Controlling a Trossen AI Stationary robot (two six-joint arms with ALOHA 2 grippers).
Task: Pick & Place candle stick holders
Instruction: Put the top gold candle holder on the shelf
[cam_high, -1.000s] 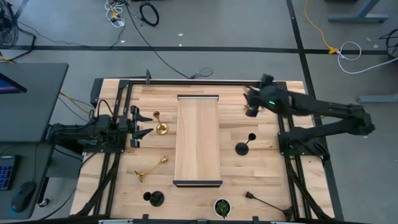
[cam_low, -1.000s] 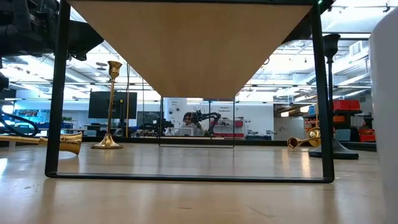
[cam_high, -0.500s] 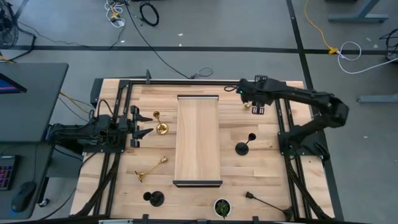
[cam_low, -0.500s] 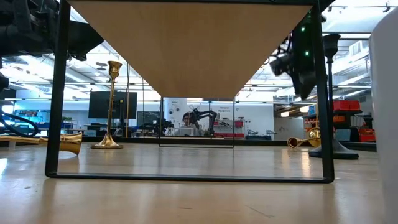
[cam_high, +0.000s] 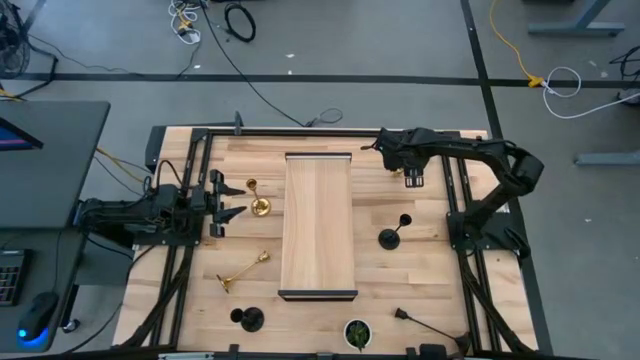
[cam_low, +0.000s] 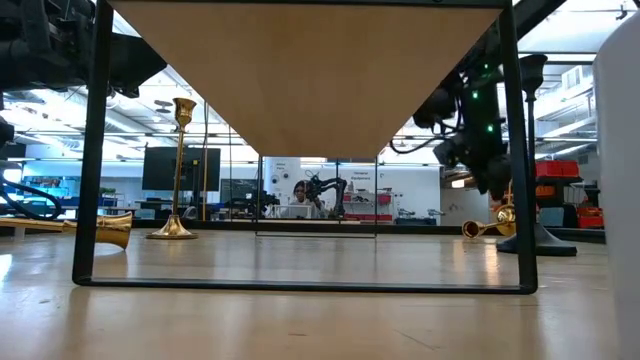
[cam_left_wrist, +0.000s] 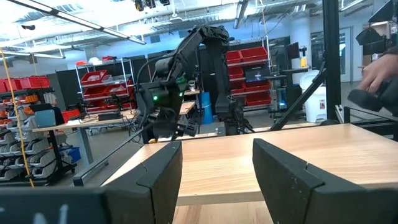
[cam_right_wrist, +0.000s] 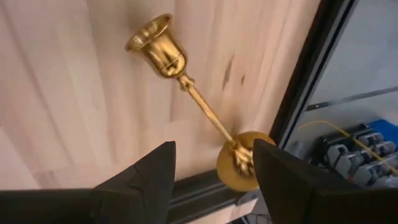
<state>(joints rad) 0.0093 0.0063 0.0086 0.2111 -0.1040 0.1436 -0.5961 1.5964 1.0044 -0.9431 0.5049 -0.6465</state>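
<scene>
1. The wooden table (cam_high: 430, 265) carries a raised wooden shelf (cam_high: 319, 225) down its middle, and the candle stick holders are scattered to either side of it.
2. The right arm reaches in over the far right corner. Its right gripper (cam_high: 408, 172) hangs directly above a gold holder (cam_right_wrist: 198, 102) lying on its side; in the right wrist view the two fingers (cam_right_wrist: 142, 181) stand well apart, empty.
3. The left gripper (cam_high: 222, 196) waits on the shelf's other side, fingers spread with nothing between them, beside an upright gold holder (cam_high: 255, 196). It is much farther from the fallen piece, so the right arm looks like the one to take it.
4. That fallen holder is just beside the table's black edge rail (cam_right_wrist: 298, 93). Its stem runs slantwise across the open fingers, cup (cam_right_wrist: 157, 43) toward the table's middle, round base (cam_right_wrist: 244, 167) near one finger and close to the rail.
5. My guess: a straight drop onto the thin stem would do, though the slant may want a wrist turn first.
</scene>
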